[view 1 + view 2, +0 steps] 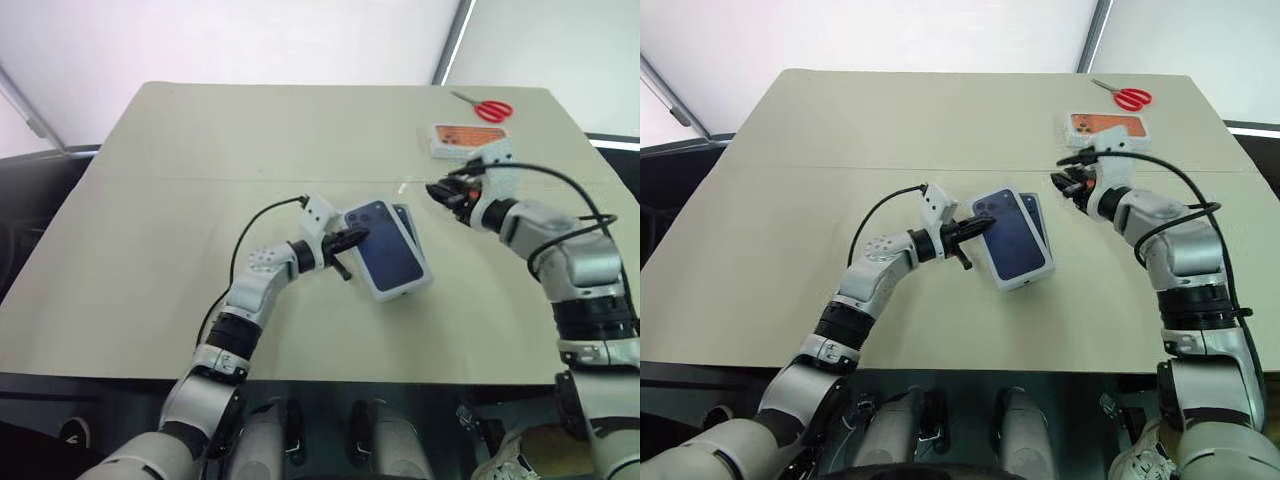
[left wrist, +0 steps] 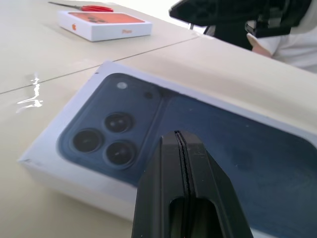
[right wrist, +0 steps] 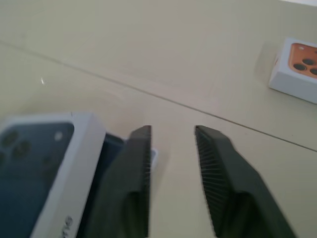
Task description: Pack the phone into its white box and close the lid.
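Lying askew mid-table [image 1: 760, 230], lid [image 1: 1010, 240] partly covers white box [image 1: 1038, 218]. L gripper [image 1: 978, 229], fingers pressed together, tips at lid's left edge. R gripper [image 1: 440, 192] just right of box, fingers [image 3: 218, 163] spread, empty. Orange-printed box [image 1: 1108, 127] and scissors [image 1: 1127, 97] far right.

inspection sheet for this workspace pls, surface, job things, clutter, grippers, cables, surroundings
surface: beige table with a seam line across it.
job's things: lid printed with a dark-blue phone lies skewed over the white box, not seated square; a dark edge shows under it, phone or not cannot be told.
clutter: orange-printed box and red scissors at the far right.
grippers: left gripper shut, its tip at the lid's left edge; right gripper holds nothing, fingers apart, beside the box's far end.
cables: black cable loops along the left forearm, another along the right.
surroundings: pale wall behind the table.
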Controlling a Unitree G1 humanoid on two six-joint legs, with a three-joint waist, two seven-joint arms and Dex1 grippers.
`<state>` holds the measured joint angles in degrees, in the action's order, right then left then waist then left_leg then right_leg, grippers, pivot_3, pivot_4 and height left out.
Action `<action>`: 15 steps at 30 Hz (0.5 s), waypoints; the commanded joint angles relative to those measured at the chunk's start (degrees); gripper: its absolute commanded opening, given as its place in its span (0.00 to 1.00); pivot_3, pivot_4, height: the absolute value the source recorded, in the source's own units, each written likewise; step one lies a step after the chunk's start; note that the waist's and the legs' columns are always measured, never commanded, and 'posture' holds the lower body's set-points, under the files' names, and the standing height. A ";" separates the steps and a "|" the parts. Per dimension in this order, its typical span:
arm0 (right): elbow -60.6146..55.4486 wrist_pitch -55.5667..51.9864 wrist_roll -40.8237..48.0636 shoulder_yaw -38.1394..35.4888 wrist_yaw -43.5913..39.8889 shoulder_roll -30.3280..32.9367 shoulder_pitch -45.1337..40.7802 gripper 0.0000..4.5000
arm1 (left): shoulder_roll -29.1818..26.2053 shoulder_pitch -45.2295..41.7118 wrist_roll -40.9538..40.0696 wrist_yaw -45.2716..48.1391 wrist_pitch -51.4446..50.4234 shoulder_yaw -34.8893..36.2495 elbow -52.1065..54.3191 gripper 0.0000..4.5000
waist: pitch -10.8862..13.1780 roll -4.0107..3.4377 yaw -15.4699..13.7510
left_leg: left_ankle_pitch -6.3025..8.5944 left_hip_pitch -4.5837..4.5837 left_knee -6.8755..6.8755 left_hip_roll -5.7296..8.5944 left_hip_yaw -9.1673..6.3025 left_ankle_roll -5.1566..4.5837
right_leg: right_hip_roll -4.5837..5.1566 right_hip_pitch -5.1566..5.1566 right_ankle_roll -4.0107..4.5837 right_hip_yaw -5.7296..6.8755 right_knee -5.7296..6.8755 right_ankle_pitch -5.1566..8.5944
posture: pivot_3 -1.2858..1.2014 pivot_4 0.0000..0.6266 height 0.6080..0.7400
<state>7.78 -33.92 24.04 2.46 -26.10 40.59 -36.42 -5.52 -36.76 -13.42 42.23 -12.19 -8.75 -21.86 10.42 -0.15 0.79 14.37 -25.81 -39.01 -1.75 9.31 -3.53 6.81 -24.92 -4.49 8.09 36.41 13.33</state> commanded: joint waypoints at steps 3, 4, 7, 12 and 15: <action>-2.18 10.42 -10.61 3.80 -5.25 2.35 0.72 0.01 | -4.34 3.83 -0.53 1.80 -4.97 -0.27 9.40 0.00 | 0.00 0.00 0.01 | -0.02 0.02 0.00 -0.03 0.00 0.04 | -0.01 0.00 0.00 0.00 0.00 0.00 | 0.52 0.24 0.98; -1.97 11.68 -12.00 4.33 -6.18 2.65 1.05 0.01 | -5.14 4.52 -0.74 2.19 -6.21 -0.40 10.67 0.00 | 0.00 0.00 0.02 | -0.03 0.01 0.00 -0.04 -0.01 0.06 | -0.01 0.00 0.00 0.00 0.00 0.00 | 0.52 0.24 0.98; -2.65 11.70 -12.14 3.40 -8.87 2.01 1.99 0.01 | -7.86 7.22 -0.26 3.10 -9.14 -1.43 14.54 0.00 | 0.00 0.00 -0.22 | -0.03 0.02 -0.02 -0.03 -0.03 0.06 | -0.01 0.04 0.01 0.03 -0.02 0.00 | 0.52 0.24 0.98; -4.84 13.54 -15.58 4.80 -13.02 3.07 4.92 0.01 | -6.85 7.70 0.90 1.66 -9.54 -2.48 13.24 0.00 | 0.00 0.00 -0.31 | -0.03 0.02 -0.05 -0.01 -0.07 0.06 | 0.05 0.12 0.01 0.03 -0.09 0.00 | 0.52 0.24 0.98; -5.48 15.01 -17.49 4.96 -13.95 3.12 5.73 0.01 | -3.88 5.51 2.10 0.17 -6.70 -2.88 8.27 0.00 | 0.00 0.00 -0.31 | -0.03 0.03 -0.06 -0.02 -0.08 0.06 | 0.07 0.12 0.01 0.03 -0.09 0.00 | 0.52 0.24 0.98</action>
<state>4.76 -20.40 7.43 8.39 -39.57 42.93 -30.21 -10.50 -29.48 -12.23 43.25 -21.47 -10.72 -12.22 10.42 -0.15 0.47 14.34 -25.78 -39.07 -1.77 9.23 -3.47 6.88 -24.80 -4.48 8.13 36.33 13.33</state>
